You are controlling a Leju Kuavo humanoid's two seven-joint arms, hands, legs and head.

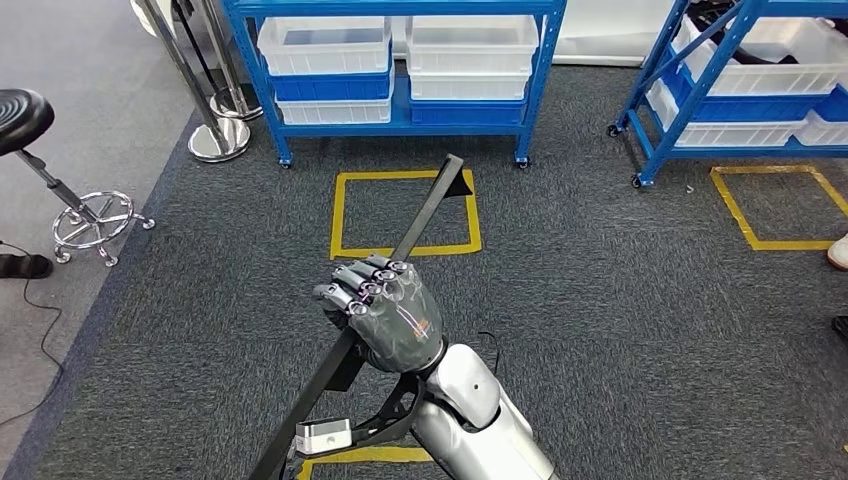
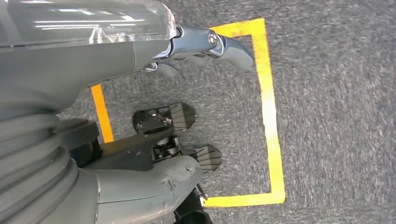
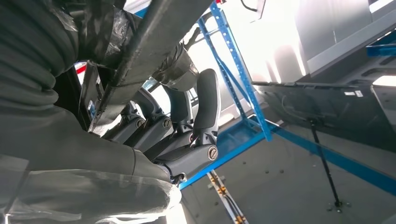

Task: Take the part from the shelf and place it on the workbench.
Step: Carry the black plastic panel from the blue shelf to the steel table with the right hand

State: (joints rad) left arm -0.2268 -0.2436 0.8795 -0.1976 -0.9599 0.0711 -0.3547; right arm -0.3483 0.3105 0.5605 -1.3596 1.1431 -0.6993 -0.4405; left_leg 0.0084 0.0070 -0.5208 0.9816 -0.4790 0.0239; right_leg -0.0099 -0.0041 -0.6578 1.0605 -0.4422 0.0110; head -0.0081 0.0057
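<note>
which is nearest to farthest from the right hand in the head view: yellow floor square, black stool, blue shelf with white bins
From the right hand:
1. Yellow taped floor square, just ahead.
2. Blue metal shelf with white bins, beyond it.
3. Black round stool, far left.

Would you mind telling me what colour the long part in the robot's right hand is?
Black; the long part gripped by the right hand shows best in the head view.
</note>
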